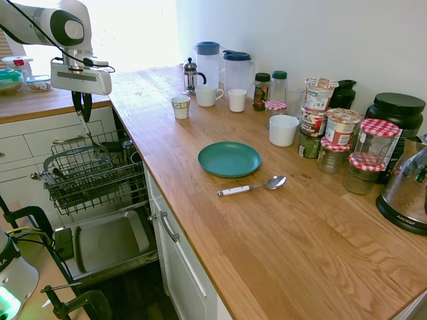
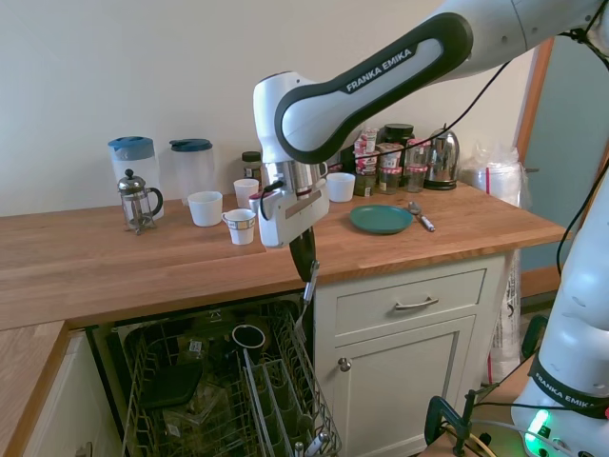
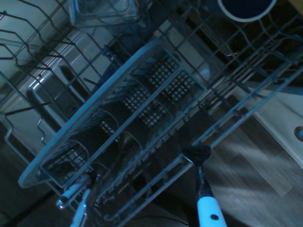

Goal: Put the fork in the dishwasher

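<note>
Fork (image 2: 305, 295) above dishwasher (image 2: 228, 390) rack

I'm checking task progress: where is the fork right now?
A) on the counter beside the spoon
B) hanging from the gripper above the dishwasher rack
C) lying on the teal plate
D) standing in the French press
B: the fork hangs from the gripper above the dishwasher rack.

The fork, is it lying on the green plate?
No, the fork hangs from the gripper above the dishwasher rack; the plate is empty.
</note>
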Controlling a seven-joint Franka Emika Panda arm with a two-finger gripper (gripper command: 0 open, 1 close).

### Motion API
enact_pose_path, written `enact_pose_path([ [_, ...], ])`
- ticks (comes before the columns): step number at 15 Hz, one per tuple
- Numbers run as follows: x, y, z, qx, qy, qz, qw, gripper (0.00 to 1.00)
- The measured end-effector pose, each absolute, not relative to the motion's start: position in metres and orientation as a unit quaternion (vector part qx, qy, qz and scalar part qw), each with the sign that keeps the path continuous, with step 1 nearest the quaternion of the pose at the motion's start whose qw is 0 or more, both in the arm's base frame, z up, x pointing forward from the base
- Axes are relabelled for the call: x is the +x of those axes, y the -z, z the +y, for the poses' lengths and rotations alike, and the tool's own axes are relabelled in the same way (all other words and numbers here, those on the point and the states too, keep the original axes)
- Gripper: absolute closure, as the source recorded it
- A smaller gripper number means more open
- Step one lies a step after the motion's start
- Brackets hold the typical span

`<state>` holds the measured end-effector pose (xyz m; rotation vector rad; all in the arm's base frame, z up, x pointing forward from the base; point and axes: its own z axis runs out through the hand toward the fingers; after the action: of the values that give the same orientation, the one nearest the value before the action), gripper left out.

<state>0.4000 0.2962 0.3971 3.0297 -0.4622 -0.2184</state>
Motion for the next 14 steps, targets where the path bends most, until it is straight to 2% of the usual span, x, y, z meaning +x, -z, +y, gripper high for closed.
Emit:
enact_pose_path([
  [14, 0.399, -0.352, 0.331, 0.986, 0.090, -0.137, 0.026, 1.00],
])
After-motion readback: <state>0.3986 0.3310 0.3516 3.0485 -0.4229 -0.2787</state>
